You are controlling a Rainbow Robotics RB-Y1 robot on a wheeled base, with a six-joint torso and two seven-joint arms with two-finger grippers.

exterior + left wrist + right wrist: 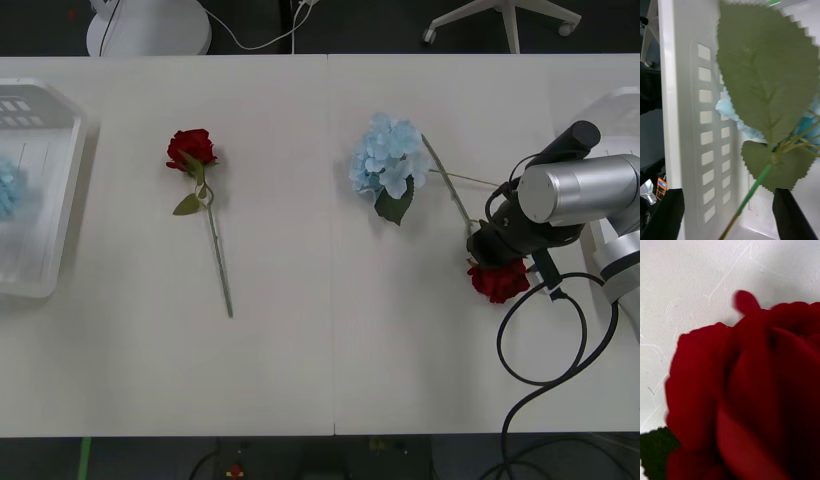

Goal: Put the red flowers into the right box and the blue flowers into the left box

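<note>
My right gripper is low over the table at the right, directly over a red flower whose thin stem runs back towards the table's far side. That bloom sits very close in the right wrist view. Another red flower lies left of centre, and a blue flower lies right of centre. My left gripper hangs open over the left box, its black fingers on either side of the stem of a blue flower lying in that box. The right box peeks in at the right edge.
The white table has a seam down its middle. A black cable loops from the right arm over the front right of the table. Chair bases stand on the dark floor beyond the far edge.
</note>
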